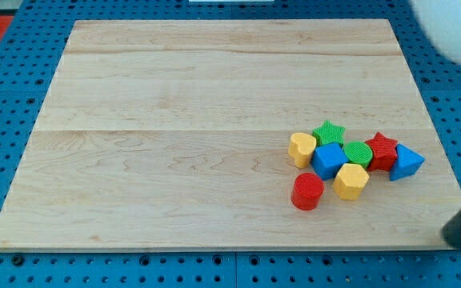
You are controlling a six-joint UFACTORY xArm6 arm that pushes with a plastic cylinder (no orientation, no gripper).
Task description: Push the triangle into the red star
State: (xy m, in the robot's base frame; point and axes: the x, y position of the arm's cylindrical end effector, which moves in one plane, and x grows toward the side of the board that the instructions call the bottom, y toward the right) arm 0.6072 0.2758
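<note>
Camera view: blue triangle block (406,162) sits at the right end of the cluster, already touching or just beside the red star block (382,150) on the pale wooden board (174,120). Dark rod enters at the bottom right; my tip (457,238) sits over the board's near right corner, well apart from the blocks. No claw on this rig, nothing gripped. Approach step, I judge; next, get right of the triangle and push left.
</note>
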